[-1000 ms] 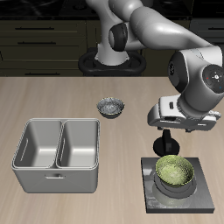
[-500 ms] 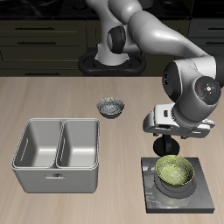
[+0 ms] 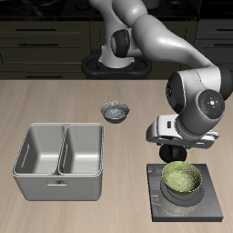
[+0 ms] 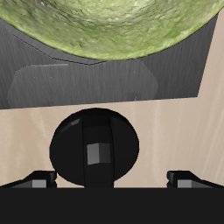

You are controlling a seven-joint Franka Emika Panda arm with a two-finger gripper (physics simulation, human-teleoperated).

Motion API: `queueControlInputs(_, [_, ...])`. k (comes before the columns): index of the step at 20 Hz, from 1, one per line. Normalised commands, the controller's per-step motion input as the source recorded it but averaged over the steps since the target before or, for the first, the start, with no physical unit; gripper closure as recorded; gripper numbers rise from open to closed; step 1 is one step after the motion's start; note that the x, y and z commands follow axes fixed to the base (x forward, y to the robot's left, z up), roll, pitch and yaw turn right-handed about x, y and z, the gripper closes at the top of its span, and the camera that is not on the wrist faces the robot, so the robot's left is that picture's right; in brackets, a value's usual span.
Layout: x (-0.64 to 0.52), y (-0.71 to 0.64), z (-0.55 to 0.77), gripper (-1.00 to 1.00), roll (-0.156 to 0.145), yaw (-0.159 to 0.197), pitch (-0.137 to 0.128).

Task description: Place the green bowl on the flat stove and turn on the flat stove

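The green bowl [image 3: 183, 178] sits upright on the flat stove [image 3: 210, 206], near the table's front edge. In the wrist view the green bowl [image 4: 131, 22] covers part of the dark stove plate [image 4: 87, 83]. The stove's black round knob [image 4: 94, 150] is at the plate's back edge. My gripper [image 3: 173, 146] hangs just above that knob, its hand leaving the knob visible in the exterior view. In the wrist view my gripper [image 4: 112, 178] is open, with one fingertip on each side of the knob and neither touching it.
A grey double-basin metal tray [image 3: 59, 159] stands on the other side of the table. A small grey-white patterned bowl [image 3: 116, 112] sits farther back, between the tray and the stove.
The arm has folded downward and the gripper has sunk lower over the stove's knob. The green bowl and the stove have not moved.
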Motion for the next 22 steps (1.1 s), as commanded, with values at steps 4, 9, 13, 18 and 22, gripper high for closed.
queueControlInputs(4, [-0.04, -0.02, -0.16, -1.0, -0.003, -0.01, 0.031])
queueControlInputs(9, [-0.05, -0.06, -0.32, -1.0, -0.002, 0.035, 0.002])
queueControlInputs(13, [-0.14, 0.02, -0.41, -1.0, -0.023, 0.011, 0.038])
queueControlInputs(18, [-0.35, 0.08, -0.26, -1.0, -0.021, 0.008, -0.013])
queueControlInputs(22, [-0.36, 0.09, -0.23, -1.0, -0.011, -0.002, -0.024])
